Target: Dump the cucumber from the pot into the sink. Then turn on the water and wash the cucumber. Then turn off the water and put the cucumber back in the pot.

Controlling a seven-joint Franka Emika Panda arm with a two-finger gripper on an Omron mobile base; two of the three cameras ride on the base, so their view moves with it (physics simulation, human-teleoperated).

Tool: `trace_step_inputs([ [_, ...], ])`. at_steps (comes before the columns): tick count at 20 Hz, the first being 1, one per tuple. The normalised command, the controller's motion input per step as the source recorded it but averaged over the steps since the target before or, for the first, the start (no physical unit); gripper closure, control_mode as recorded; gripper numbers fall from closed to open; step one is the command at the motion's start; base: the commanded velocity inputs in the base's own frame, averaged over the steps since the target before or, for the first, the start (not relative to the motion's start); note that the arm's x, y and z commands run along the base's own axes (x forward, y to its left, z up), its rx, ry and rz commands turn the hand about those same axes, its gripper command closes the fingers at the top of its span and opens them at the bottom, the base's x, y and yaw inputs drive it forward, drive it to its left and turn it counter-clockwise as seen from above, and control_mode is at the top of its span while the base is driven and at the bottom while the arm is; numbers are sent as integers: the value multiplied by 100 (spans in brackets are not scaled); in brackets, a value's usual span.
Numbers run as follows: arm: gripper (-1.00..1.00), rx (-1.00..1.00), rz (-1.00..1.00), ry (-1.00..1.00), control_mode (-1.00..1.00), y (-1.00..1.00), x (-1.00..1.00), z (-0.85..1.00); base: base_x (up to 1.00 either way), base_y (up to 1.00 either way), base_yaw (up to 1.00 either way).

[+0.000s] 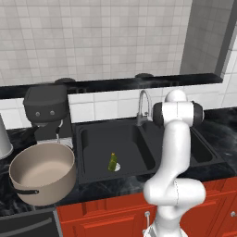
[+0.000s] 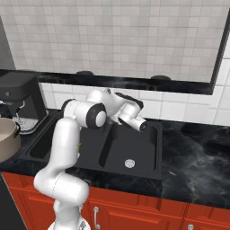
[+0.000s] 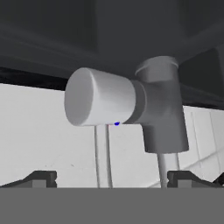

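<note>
The grey cylindrical faucet handle [image 3: 101, 103] is looming just ahead of the gripper [image 3: 112, 178], whose jaws are standing wide open, gripping nothing. The left base view is showing the small yellowish-green cucumber [image 1: 112, 161] lying in the black double-basin sink [image 1: 92, 173], left basin, by the drain, and the empty beige-grey pot [image 1: 42, 173] sitting on the counter alongside.

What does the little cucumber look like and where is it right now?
The cucumber is a small, short yellowish-green stick, darker green towards its near end. It lies on its side on the bottom of the left basin of the black sink, right beside the round silver drain. Nothing holds it. It is out of the big beige pot, which sits on the counter to the left. No water shows around it.
</note>
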Motion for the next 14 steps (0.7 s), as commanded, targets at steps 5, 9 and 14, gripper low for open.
trace_step_inputs([
  [5,-100,0,-3,0,-100,0,32,-17,0,0,0],
  [9,-100,0,-4,0,-100,0,30,-17,0,0,0],
  [14,-100,0,-4,0,-100,-3,32,-15,0,0,0],
])
